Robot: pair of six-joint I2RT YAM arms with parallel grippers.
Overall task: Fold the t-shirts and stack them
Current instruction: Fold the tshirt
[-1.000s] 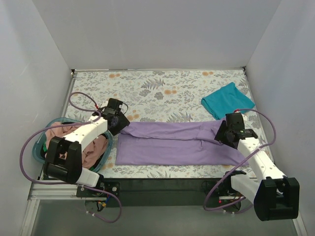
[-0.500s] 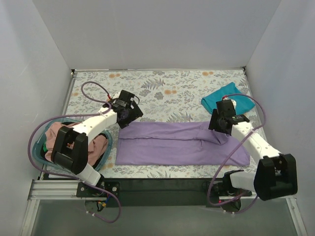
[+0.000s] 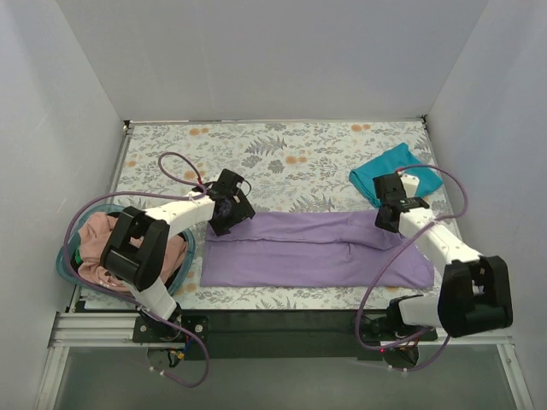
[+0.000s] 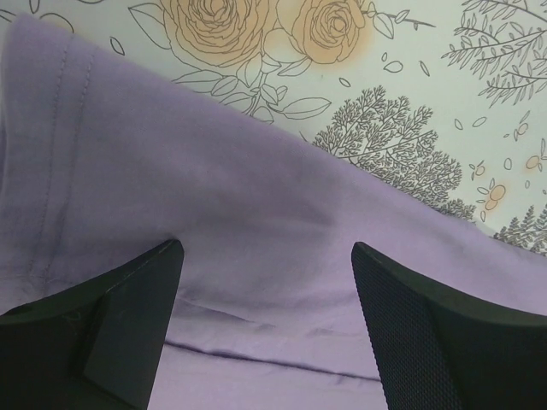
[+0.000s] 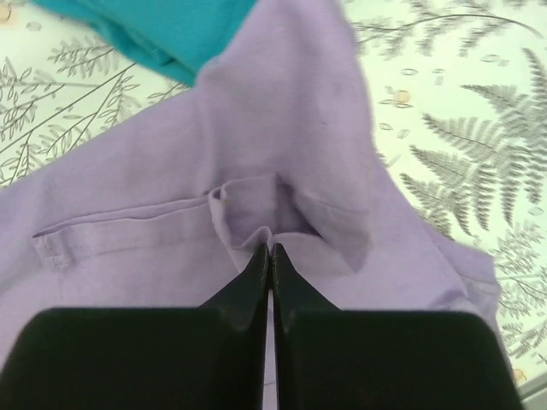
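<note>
My left hand (image 4: 265, 256) is released, its two fingers (image 4: 111, 325) spread wide with the purple t-shirt (image 3: 316, 252) lying right under them; I cannot tell whether the tips touch the cloth. A stitched hem runs off to the left of these fingers, and just past the fingertips the shirt's edge gives way to the flowered worktop (image 3: 282, 158). My right hand (image 5: 270, 249) is clenched, its fingers pressed tight together on a small pinch of that same purple shirt, and the cloth bunches into short creases right at the tips. From above, the shirt lies as one long flat band stretched between my two hands, the left hand at its far left corner and the right hand at its far right end, with the rest of the cloth spread on the worktop nearer to my bases. The teal t-shirt (image 3: 395, 175) sits folded just beyond my right hand, its near edge meeting the purple cloth. Behind my left hand, back along that arm at the left edge of the worktop, stands a round basket (image 3: 63, 259) with pink t-shirts (image 3: 169, 254) heaped loosely inside it, partly hidden by my own arm.
</note>
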